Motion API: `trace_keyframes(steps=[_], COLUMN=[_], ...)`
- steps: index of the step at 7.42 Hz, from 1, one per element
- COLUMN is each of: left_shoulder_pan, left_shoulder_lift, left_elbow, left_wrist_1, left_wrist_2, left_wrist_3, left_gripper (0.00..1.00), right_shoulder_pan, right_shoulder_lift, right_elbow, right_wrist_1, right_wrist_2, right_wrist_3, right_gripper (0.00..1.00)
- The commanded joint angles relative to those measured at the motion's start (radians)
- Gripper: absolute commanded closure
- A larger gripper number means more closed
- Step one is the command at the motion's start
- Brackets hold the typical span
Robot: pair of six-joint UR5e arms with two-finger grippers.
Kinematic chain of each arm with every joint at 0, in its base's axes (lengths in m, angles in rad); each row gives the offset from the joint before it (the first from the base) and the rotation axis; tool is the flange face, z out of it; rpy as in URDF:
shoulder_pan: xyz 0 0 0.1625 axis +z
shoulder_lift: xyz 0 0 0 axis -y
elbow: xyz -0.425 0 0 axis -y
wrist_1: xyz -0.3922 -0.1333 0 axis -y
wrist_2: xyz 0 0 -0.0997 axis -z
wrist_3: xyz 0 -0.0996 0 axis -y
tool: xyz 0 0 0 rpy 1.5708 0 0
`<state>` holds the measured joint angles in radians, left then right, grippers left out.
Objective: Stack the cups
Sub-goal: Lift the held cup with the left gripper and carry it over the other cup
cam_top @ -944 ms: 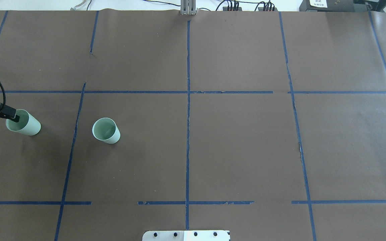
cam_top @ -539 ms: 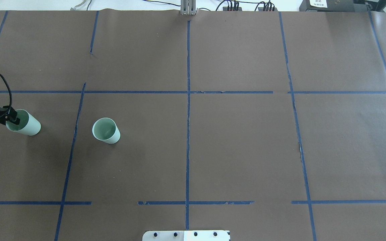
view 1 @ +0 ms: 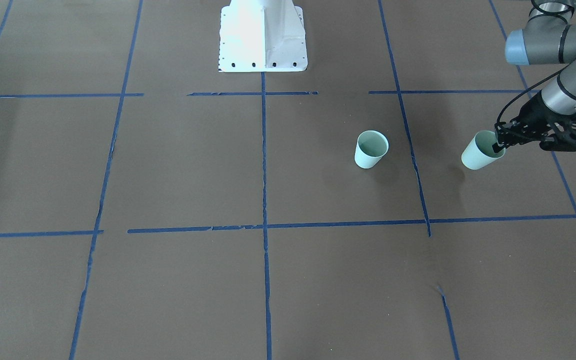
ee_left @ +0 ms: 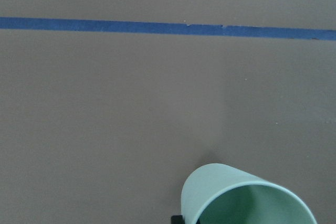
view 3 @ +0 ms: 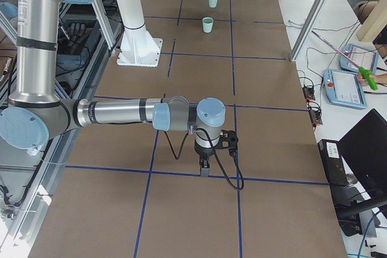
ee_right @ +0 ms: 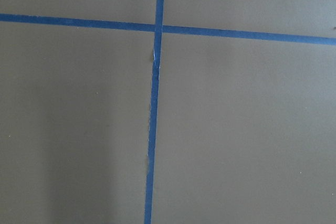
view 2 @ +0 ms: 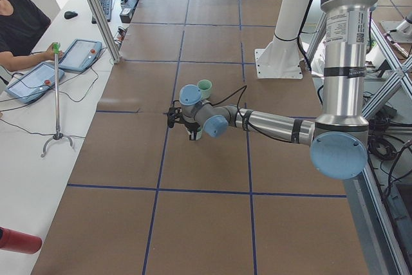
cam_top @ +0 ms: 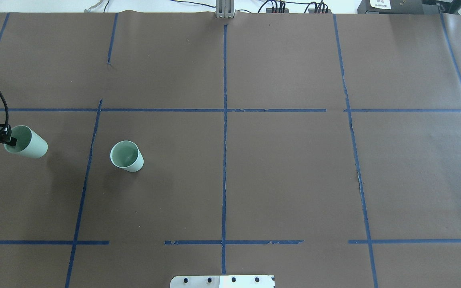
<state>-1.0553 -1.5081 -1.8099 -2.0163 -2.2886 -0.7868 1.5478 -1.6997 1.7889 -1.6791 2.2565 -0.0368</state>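
Note:
Two pale mint-green cups are in view. One cup (cam_top: 127, 156) stands upright on the brown table, left of centre; it also shows in the front view (view 1: 370, 149). My left gripper (cam_top: 9, 139) is shut on the rim of the other cup (cam_top: 28, 143), one finger inside it. That cup (view 1: 479, 152) hangs tilted a little above the table, its shadow apart from it. The left wrist view shows its rim (ee_left: 247, 198) at the bottom edge. My right gripper (view 3: 204, 165) shows only in the right side view, far from both cups; I cannot tell whether it is open.
The table (cam_top: 286, 168) is covered with brown paper and marked in squares with blue tape (cam_top: 224, 120). The robot's white base plate (view 1: 263, 35) is at the near middle edge. Operators with tablets (view 2: 77, 56) sit beyond the far edge.
My left gripper has risen with the cup in it and drawn slightly toward the table's left edge. The standing cup has not moved.

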Motion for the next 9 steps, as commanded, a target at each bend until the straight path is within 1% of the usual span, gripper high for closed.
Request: trace_keyframes(steps=[1, 2, 3, 4, 5, 7, 8, 9], left_shoulder_pan=[-0.093, -0.103, -0.101, -0.097, -0.075, 0.071, 0.125, 0.168], left_shoulder_lift=[0.003, -0.035, -0.090, -0.133, -0.174, -0.281, -0.326, -0.383], left_elbow=[-0.182, -0.245, -0.300, -0.331, -0.332, -0.330, -0.321, -0.286], left_wrist_1=[0.220, 0.331, 0.473, 0.541, 0.544, 0.542, 0.541, 0.541], left_wrist_2=[-0.020, -0.020, -0.022, -0.040, -0.055, -0.048, -0.043, -0.011], left_wrist_3=[0.014, 0.014, 0.003, -0.026, -0.133, -0.363, -0.432, -0.480], left_gripper=[1.00, 1.00, 1.00, 1.00, 1.00, 1.00, 1.00, 1.00], right_shoulder_pan=[0.000, 0.000, 0.000, 0.000, 0.000, 0.000, 0.000, 0.000], right_shoulder_lift=[0.000, 0.000, 0.000, 0.000, 0.000, 0.000, 0.000, -0.002], right_elbow=[0.000, 0.000, 0.000, 0.000, 0.000, 0.000, 0.000, 0.000], right_wrist_1=[0.001, 0.001, 0.001, 0.001, 0.001, 0.001, 0.001, 0.001], right_wrist_2=[0.000, 0.000, 0.000, 0.000, 0.000, 0.000, 0.000, 0.000], right_wrist_3=[0.000, 0.000, 0.000, 0.000, 0.000, 0.000, 0.000, 0.000], right_gripper=[0.00, 0.00, 0.00, 0.00, 0.00, 0.00, 0.00, 0.00])
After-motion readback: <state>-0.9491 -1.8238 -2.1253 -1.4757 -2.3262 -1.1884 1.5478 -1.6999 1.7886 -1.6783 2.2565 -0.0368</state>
